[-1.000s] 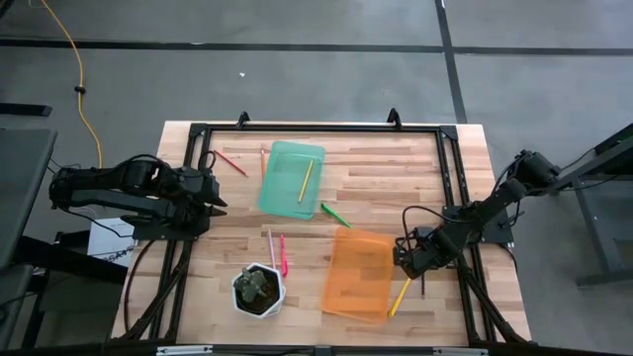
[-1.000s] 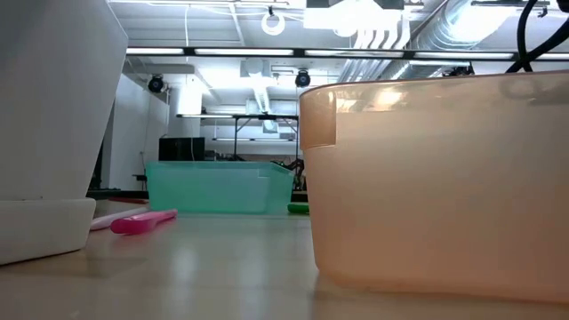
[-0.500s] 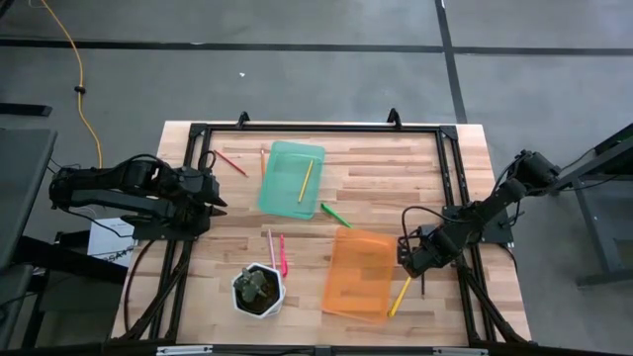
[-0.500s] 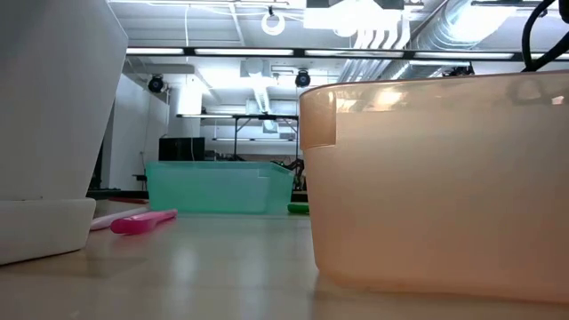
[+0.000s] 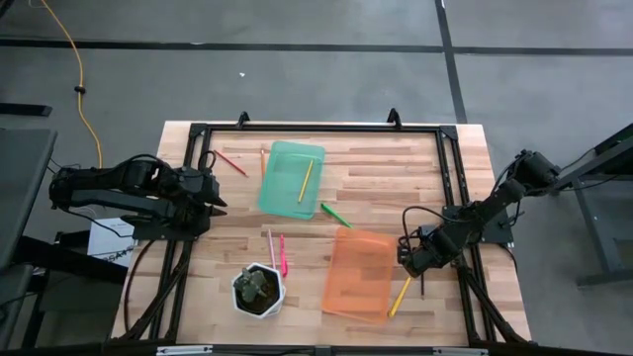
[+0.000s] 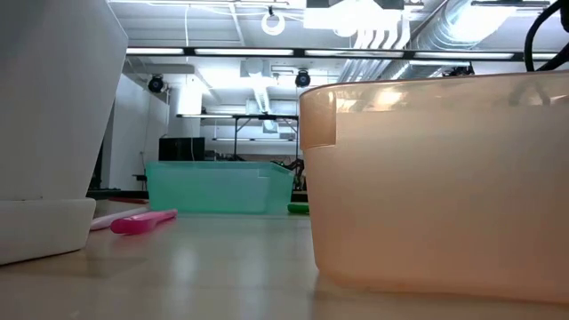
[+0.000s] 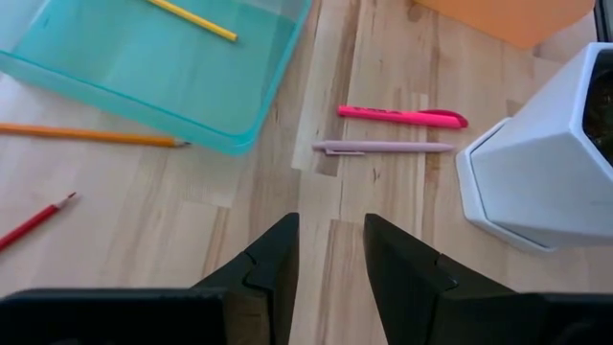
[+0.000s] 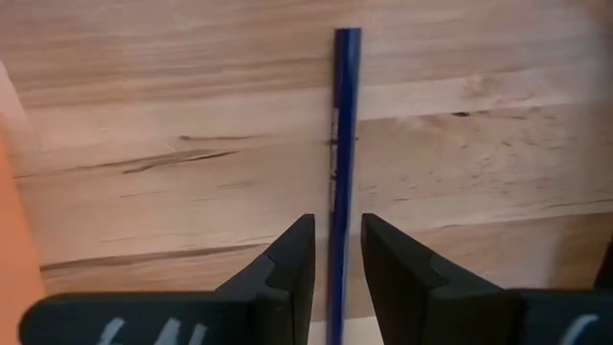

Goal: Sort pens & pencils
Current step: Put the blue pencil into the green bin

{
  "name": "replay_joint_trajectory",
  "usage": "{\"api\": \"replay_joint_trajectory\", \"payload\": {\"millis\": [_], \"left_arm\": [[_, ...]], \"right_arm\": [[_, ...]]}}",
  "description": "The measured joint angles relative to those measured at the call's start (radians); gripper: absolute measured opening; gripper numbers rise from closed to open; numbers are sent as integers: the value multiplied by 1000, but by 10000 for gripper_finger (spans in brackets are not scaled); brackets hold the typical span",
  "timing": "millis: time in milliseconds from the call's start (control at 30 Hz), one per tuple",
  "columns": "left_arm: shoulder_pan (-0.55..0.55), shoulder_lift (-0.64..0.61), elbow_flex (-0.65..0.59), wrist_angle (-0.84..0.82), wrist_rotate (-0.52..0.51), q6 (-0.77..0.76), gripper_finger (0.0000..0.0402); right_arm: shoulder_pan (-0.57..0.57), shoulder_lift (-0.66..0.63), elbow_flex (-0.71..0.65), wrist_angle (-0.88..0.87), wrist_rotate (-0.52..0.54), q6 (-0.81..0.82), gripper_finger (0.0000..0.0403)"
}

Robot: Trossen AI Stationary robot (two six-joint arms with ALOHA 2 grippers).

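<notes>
My right gripper (image 5: 407, 259) (image 8: 336, 220) points down, open, beside the orange tray's (image 5: 359, 272) right side. Its fingers stand on either side of a dark blue stick (image 8: 343, 115) (image 5: 423, 285) that lies flat on the table, with a gap showing on both sides. A yellow pencil (image 5: 400, 295) lies by that tray. Another yellow pencil (image 5: 306, 180) lies in the green tray (image 5: 292, 178). A green pen (image 5: 334, 214), a pink pen (image 7: 402, 116), a pale pen (image 7: 383, 147), an orange pencil (image 7: 91, 135) and a red pencil (image 7: 34, 222) lie on the wood. My left gripper (image 5: 216, 195) (image 7: 330, 225) hovers open at the left.
A white hexagonal plant pot (image 5: 259, 290) stands near the front edge, left of the orange tray. A black metal frame (image 5: 316, 127) runs along the table's far, left and right sides. Bare wood lies between the two trays and at the far right.
</notes>
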Motion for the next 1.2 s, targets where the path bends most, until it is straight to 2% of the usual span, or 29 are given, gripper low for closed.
{"api": "replay_joint_trajectory", "payload": {"millis": [1200], "left_arm": [[0,0,0,-1,3,0,108]], "right_arm": [[-11,3,0,59,27,-14,71]]}}
